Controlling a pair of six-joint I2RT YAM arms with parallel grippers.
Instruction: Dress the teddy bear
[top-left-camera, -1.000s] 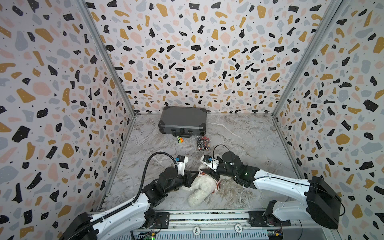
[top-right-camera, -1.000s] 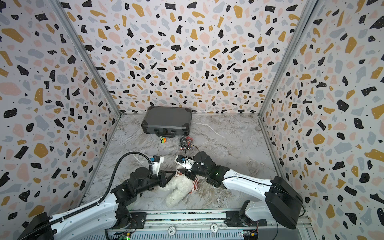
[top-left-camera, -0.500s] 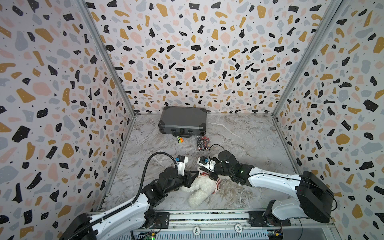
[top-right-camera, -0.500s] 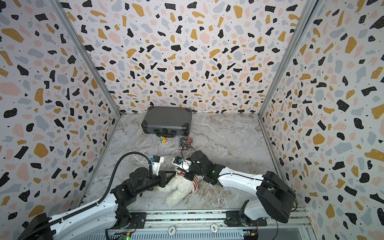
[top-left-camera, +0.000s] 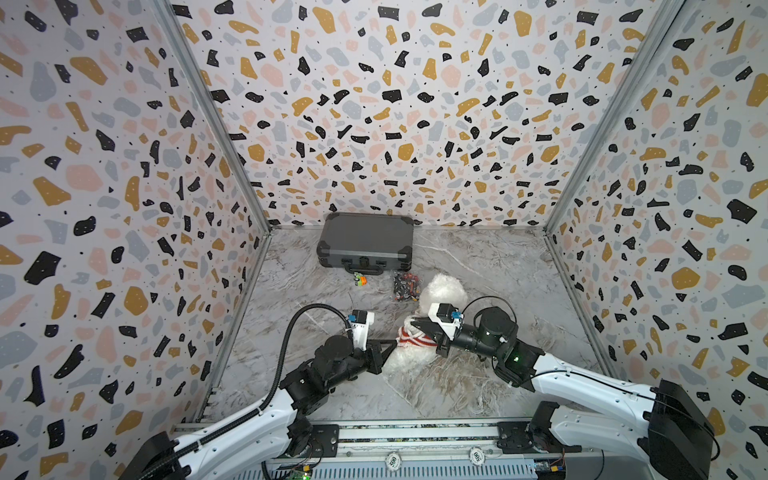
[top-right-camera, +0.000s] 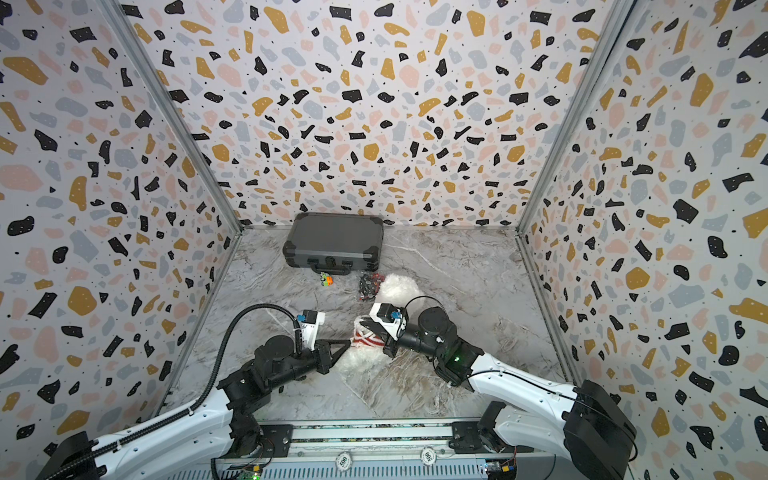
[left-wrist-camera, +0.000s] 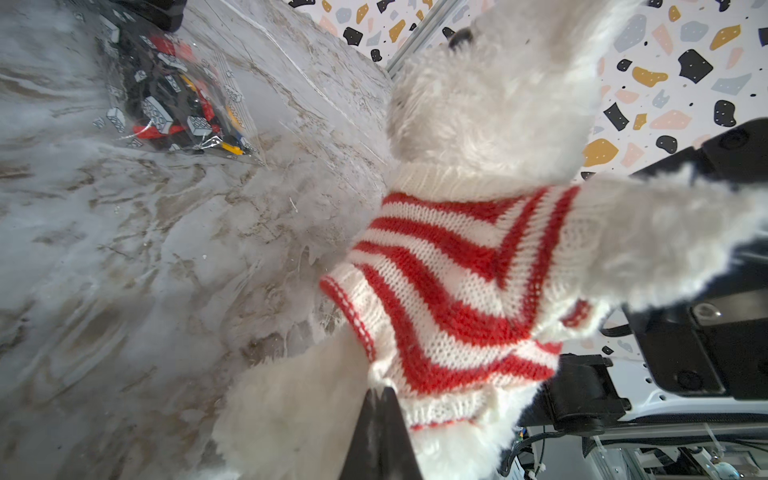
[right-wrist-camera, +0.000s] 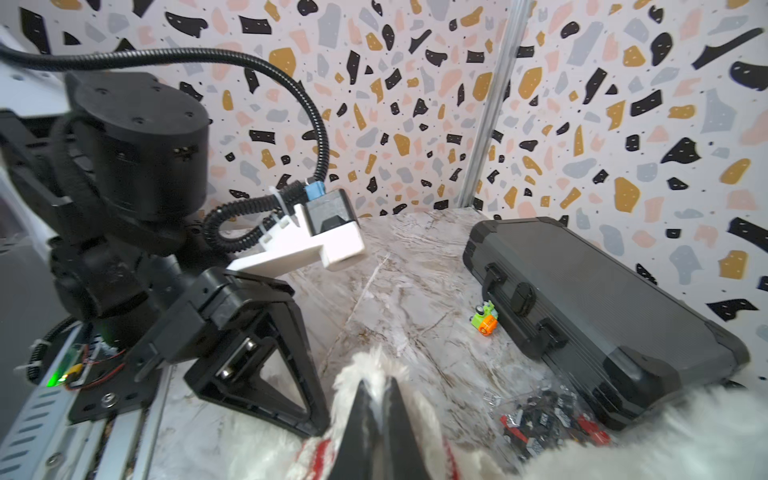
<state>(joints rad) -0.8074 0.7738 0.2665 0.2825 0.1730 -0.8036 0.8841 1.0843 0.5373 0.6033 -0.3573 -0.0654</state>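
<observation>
A white teddy bear (top-left-camera: 442, 291) sits propped upright at the middle of the worktop (top-left-camera: 478, 266), held from 2 sides — the left claw (top-left-camera: 390, 344) closed on the hem of its red-striped sweater (top-left-camera: 409, 338), the right claw (top-left-camera: 415, 323) clamped on 1 furry arm — seemingly so the sweater can be tugged down.

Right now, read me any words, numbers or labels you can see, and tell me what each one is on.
"500": on each of two round white discs by the front rail, in both top views.
No readable text on the grey case, the bag of bricks or the striped sweater.
</observation>
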